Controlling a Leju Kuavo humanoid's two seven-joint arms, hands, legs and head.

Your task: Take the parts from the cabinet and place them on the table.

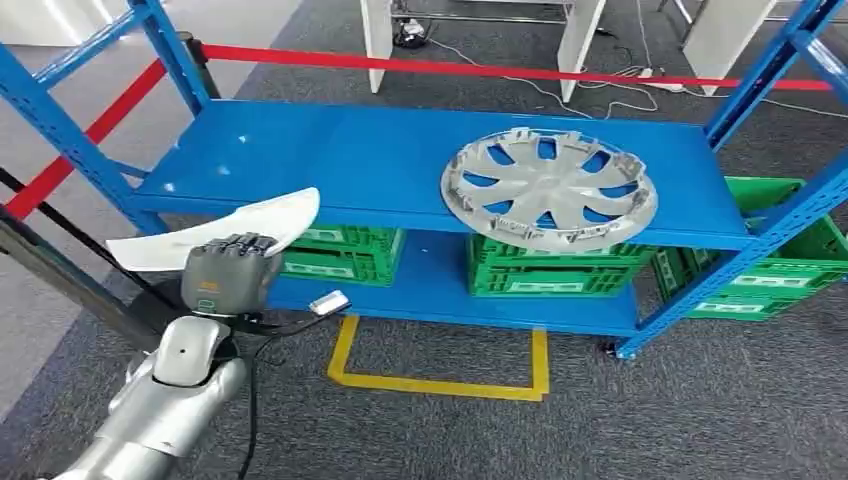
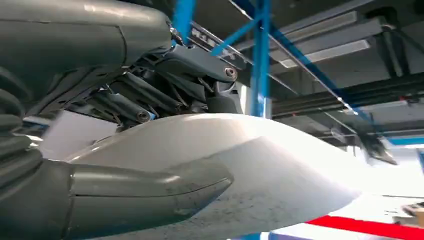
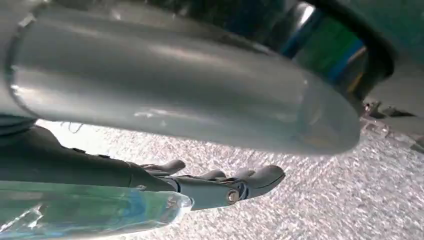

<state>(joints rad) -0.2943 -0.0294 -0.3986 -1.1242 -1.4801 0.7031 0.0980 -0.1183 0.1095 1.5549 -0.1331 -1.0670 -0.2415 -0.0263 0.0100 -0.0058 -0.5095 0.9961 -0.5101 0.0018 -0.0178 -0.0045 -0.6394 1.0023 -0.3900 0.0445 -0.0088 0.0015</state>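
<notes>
White, smooth, curved plastic part (image 1: 225, 231), long and tapering, held in front of the blue metal cabinet (image 1: 380, 160), off its shelf. Gripped by left hand (image 1: 231, 272), fingers curled over, thumb under; one end cut off behind hand. Silver spoked hubcap (image 1: 549, 187) flat on shelf. Right hand (image 3: 220, 185) empty, fingers loosely apart above grey carpet.

The left hand (image 1: 231, 272) covers the middle of the white curved panel (image 1: 225, 230); the hubcap (image 1: 549, 187) hides part of the green crates (image 1: 548, 268) below.
</notes>
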